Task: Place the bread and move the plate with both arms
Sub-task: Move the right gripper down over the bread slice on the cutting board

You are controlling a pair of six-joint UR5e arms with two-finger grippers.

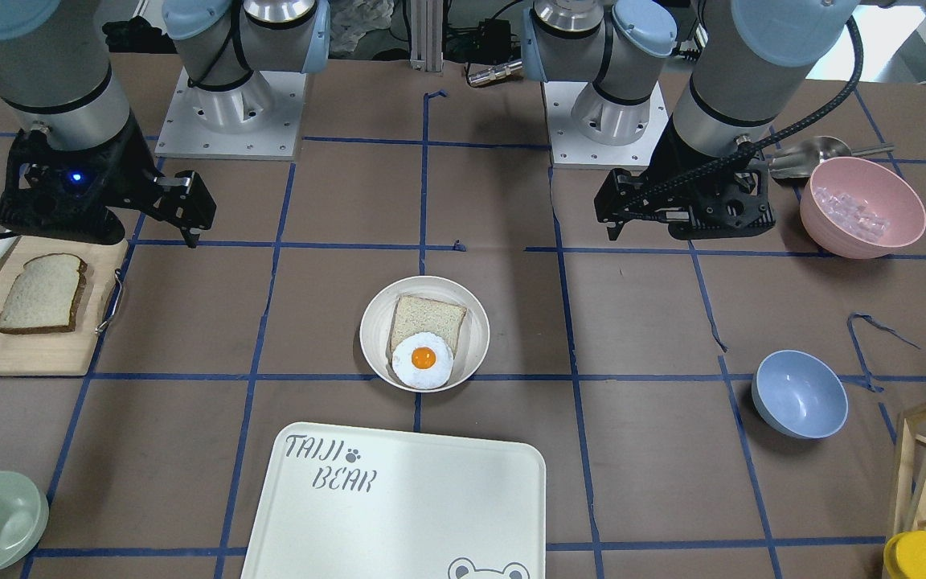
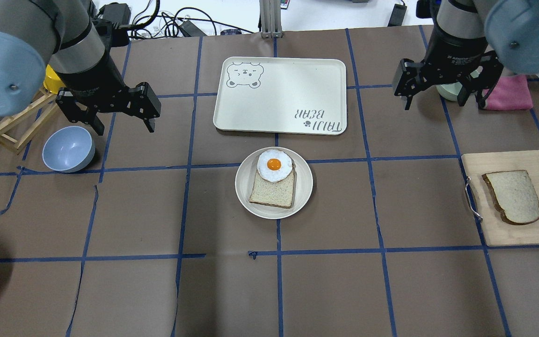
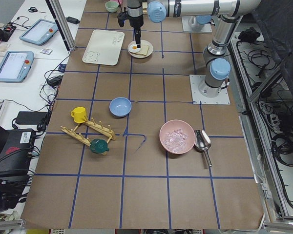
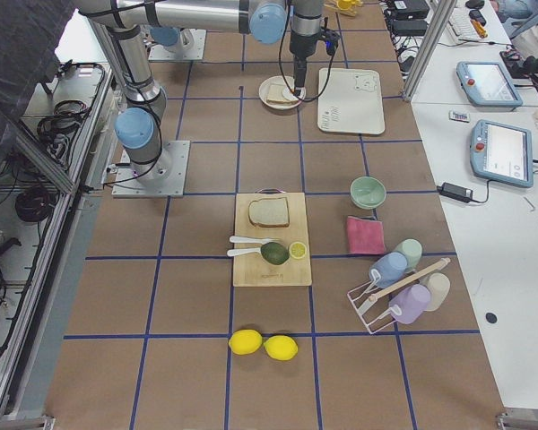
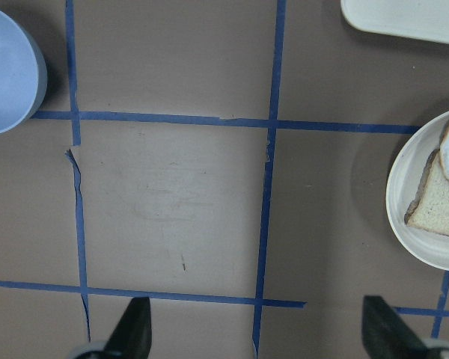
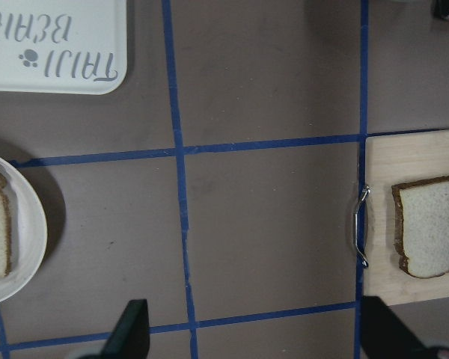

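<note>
The bread [image 2: 513, 196], on the robot's right, looks light and squashy; pinch gently across its crust. The left tool [image 2: 124, 128] and right tool [image 2: 438, 105] both hang wide, empty.

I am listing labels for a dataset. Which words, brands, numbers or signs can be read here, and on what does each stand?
"TAIJI BEAR", beside a paw print: on the large rectangular cream-white tray; upside down in the overhead view.
White lettering on the black wrist of the right arm: too small to read.
Nothing else is legible.
</note>
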